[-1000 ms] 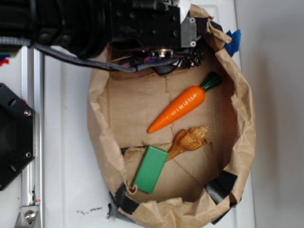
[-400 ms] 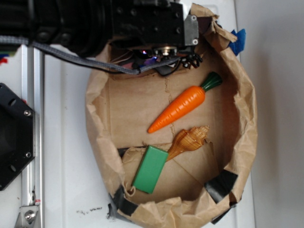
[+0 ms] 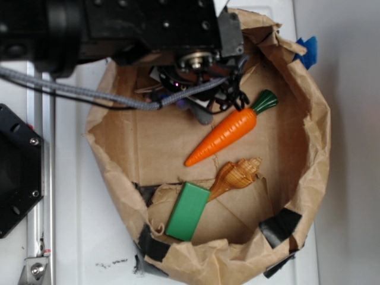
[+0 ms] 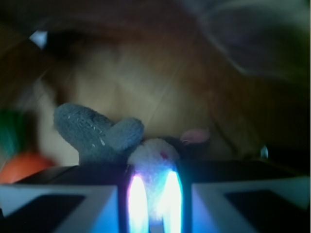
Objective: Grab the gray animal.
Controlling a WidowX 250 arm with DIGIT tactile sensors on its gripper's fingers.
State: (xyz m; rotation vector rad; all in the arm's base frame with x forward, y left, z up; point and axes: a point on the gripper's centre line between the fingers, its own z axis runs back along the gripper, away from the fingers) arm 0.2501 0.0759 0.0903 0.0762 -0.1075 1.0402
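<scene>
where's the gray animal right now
In the wrist view the gray animal sits between the gripper fingers; from the exterior view it's mostly hidden under the arm, left of the carrot.

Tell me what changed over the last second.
The arm and gripper rose in the paper bag, whose rim spread wider. The gray animal now sits between the fingers; a firm grip is unclear. Carrot, seashell and green block stayed put.

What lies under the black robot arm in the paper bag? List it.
A small gray plush animal with white muzzle sits between the gripper fingers in the wrist view. From outside, only a gray bit shows; the black robot arm covers the rest.
</scene>
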